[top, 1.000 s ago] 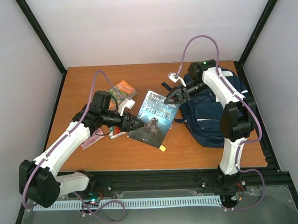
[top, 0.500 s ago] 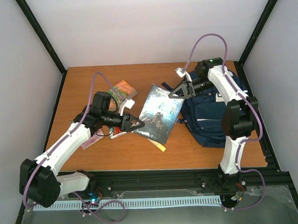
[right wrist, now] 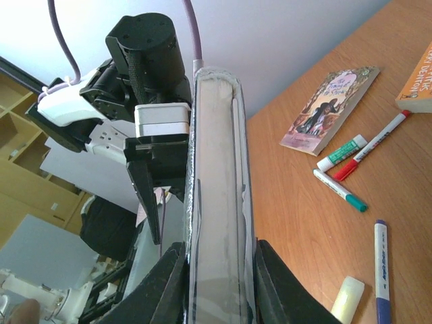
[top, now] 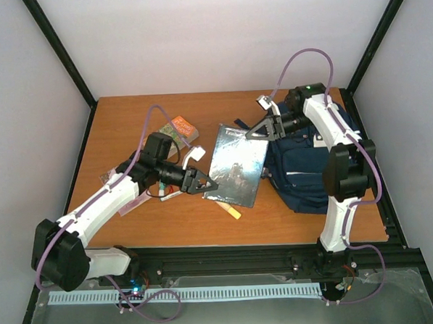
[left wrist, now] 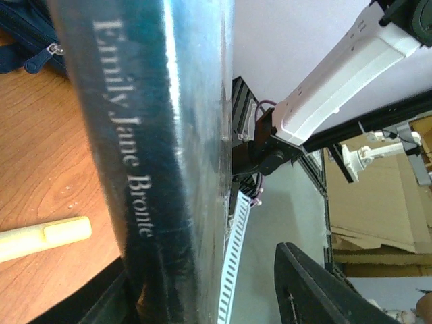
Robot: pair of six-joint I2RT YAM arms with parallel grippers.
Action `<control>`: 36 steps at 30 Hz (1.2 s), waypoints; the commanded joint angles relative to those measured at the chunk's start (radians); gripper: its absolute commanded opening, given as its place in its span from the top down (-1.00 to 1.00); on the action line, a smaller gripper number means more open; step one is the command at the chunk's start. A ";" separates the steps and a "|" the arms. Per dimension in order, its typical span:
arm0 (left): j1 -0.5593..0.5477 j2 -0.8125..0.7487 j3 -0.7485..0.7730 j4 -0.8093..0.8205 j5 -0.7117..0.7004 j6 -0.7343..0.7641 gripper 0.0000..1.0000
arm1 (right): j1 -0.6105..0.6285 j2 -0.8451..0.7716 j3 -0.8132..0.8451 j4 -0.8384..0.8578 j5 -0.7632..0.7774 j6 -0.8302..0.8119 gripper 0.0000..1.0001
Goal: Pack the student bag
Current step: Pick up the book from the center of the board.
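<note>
Glossy dark-blue paperback book (top: 235, 165) stands more upright in the top view than a second ago and has shifted right. Its upper right edge is just beside the navy-blue fabric student bag (top: 299, 179), which lies at the right of the frame on the wooden table (top: 127, 116). The right gripper (top: 264, 128) has swung up and back with the book's top edge. The left gripper (top: 203, 186) has followed to its lower left edge. Likely meaning: the book is being stood up and steered bagward, not yet inserted. The bag's opening can't be made out from above.

Only the right wrist view shows the page edge pinched tight between both fingers (right wrist: 273, 283). At the right of that frame it also shows a small illustrated paperback (right wrist: 331, 111), a green marker (right wrist: 341, 189) and a blue pen (right wrist: 381, 270).

Only the left wrist view shows the author's name on the spine. One dark finger (left wrist: 304, 290) stands off the book with a gap, so the left jaws are spread, not gripping. A yellow highlighter (left wrist: 44, 236) lies at lower left.
</note>
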 commanded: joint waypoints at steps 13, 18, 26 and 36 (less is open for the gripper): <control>-0.047 -0.019 0.067 0.122 0.093 -0.089 0.98 | -0.051 0.063 0.033 0.126 -0.190 -0.010 0.46; -0.047 -0.033 0.089 0.057 0.059 -0.059 0.99 | -0.124 0.057 0.045 0.123 -0.174 -0.031 -0.29; -0.047 -0.035 0.098 0.040 -0.067 -0.098 0.98 | -0.259 0.033 0.025 0.125 -0.091 0.004 -0.31; -0.045 0.022 0.067 0.155 -0.252 -0.246 0.99 | -0.279 -0.339 -0.332 0.691 0.520 0.428 -0.31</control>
